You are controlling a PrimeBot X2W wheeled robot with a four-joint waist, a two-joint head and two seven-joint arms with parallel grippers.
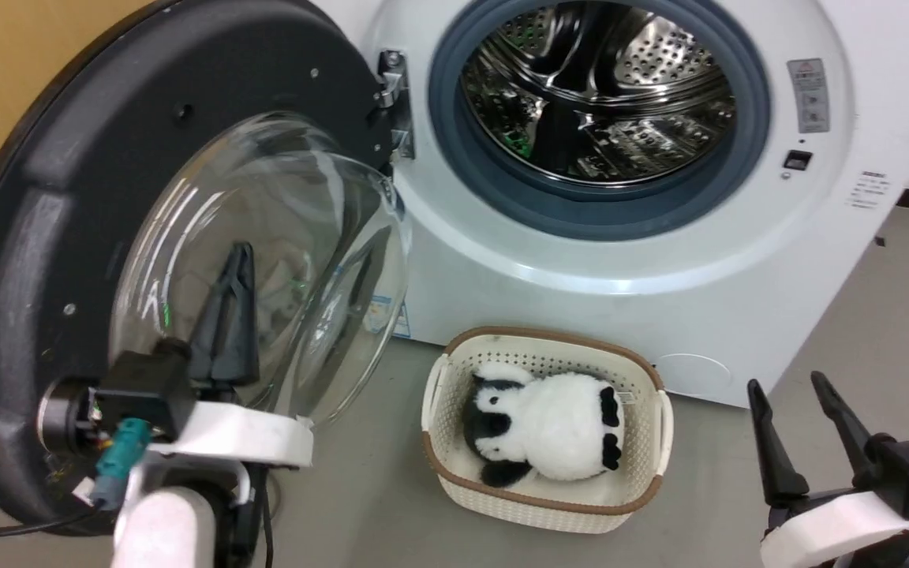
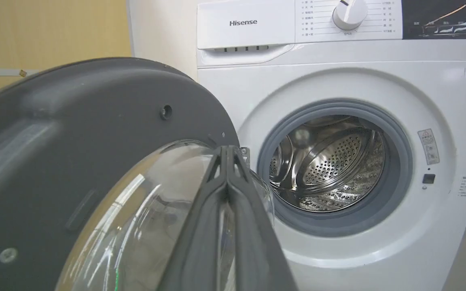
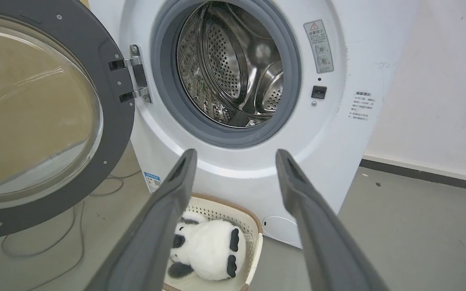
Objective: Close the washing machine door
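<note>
The washing machine door (image 1: 52, 237) stands wide open, spanning 8 to 11 o'clock in my head view. It hangs from its hinge (image 1: 393, 95) on the washing machine (image 1: 660, 260), whose steel drum (image 1: 604, 95) gapes at 1 o'clock.

At 6 o'clock, on the floor just before the machine and below the opening, sits a cream basket (image 1: 439, 394) holding a panda plush (image 1: 557, 426). In my right wrist view a cable (image 3: 55, 242) trails beneath the door.

My left gripper (image 1: 241, 251) is at 8 o'clock, fingers clenched together on nothing, tips over the door's glass bowl (image 1: 320, 237). I can't tell whether they touch it. My right gripper (image 1: 786, 383), at 4 o'clock, is spread and empty, well apart from the door.

My left wrist hides the door's lower rim, and the sticker text is too small to read.
</note>
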